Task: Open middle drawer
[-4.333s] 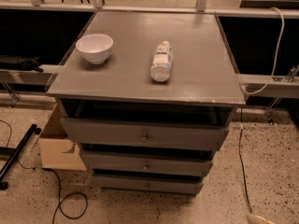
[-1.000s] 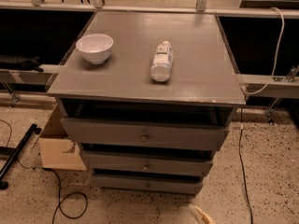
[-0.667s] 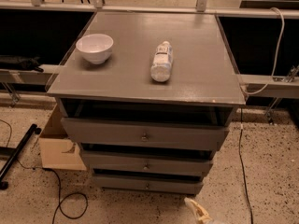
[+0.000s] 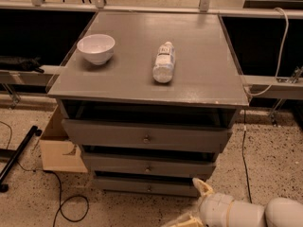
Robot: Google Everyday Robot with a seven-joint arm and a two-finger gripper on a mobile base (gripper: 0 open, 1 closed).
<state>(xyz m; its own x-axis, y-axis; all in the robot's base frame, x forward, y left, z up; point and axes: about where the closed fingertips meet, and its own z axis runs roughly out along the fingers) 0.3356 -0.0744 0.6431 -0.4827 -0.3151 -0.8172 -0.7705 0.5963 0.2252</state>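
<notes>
The grey cabinet has three stacked drawers. The middle drawer (image 4: 180,167) has a low grey front and a small round metal knob (image 4: 147,168); its front sits close to the cabinet. My gripper (image 4: 193,204) is at the bottom right of the view, below and right of that knob and in front of the bottom drawer (image 4: 123,185). Its cream fingertips (image 4: 203,186) are spread apart and hold nothing. The white arm (image 4: 246,213) runs off to the right edge.
The top drawer (image 4: 109,134) juts out furthest. A white bowl (image 4: 96,48) and a plastic bottle lying on its side (image 4: 164,63) rest on the cabinet top (image 4: 208,70). A cardboard box (image 4: 59,148) and black cables (image 4: 66,205) are on the floor at the left.
The gripper and arm have come up into view from the bottom edge, moving up toward the lower drawers. The drawers, bowl and bottle have not moved.
</notes>
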